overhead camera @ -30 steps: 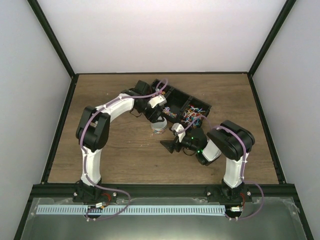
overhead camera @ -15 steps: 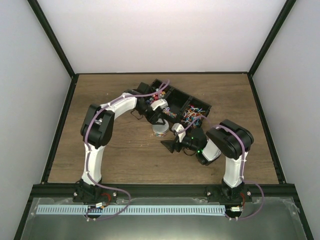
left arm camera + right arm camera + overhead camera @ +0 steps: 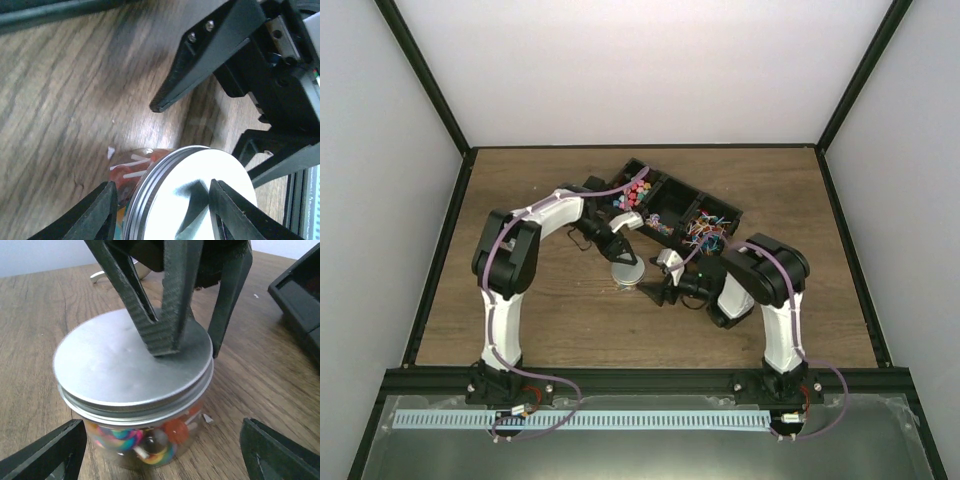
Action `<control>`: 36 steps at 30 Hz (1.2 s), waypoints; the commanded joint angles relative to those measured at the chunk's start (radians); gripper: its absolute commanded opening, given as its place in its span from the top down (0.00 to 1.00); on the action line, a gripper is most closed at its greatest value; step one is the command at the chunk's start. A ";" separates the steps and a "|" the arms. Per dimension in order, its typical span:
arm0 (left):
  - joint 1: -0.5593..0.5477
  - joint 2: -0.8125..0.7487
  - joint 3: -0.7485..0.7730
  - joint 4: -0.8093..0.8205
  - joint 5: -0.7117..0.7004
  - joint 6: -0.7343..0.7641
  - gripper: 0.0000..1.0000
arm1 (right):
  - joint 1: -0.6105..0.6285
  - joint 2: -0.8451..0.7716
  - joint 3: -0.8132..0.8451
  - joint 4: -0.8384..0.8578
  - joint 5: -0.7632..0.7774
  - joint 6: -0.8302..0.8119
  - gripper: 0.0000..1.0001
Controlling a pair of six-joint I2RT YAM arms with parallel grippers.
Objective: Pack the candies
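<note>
Top view: we see the clear jar (image 3: pixel 627 276) standing upright on the table (image 3: pixel 535 300), a little left of frame centre. It is just below the black tray (image 3: pixel 636 166), where more candies (image 3: pixel 631 190) lie loose in the compartments. The left gripper (image 3: pixel 622 256) is just above the jar in the frame and the right gripper (image 3: pixel 652 288) is just to its right. Both are close, but their fingers are too small to read here. Left wrist view: the silver lid (image 3: pixel 195 190) fills the lower centre, seated on the jar, and candies (image 3: pixel 125 176) show through the wall at lower left. The left fingers (image 3: pixel 100 212) are spread, one past the jar's side and the other over the lid, with no clamp that we can see. Right wrist view: the jar is dead centre with its long axis vertical, and candies (image 3: pixel 142 440) are packed under the lid. The right fingers (image 3: pixel 47 455) are wide apart in the two bottom corners, with the jar straight ahead between them, untouched. From the top of the frame one left fingertip rests on the lid's top, and the other drops beside its right rim. We judge the jar filled and capped, so the coming move likely turns on the right jaws closing straight in on the jar wall while the left works the lid from above.
</note>
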 commanded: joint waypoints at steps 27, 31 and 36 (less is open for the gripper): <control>0.021 -0.099 -0.141 0.025 -0.037 0.026 0.47 | 0.130 0.256 0.170 0.197 -0.064 0.000 0.11; 0.021 -0.107 -0.141 0.026 -0.041 0.023 0.43 | 0.139 0.250 0.179 0.175 -0.041 -0.009 0.12; 0.028 -0.138 -0.154 0.047 -0.051 0.005 0.25 | 0.140 0.245 0.186 0.161 -0.006 -0.013 0.20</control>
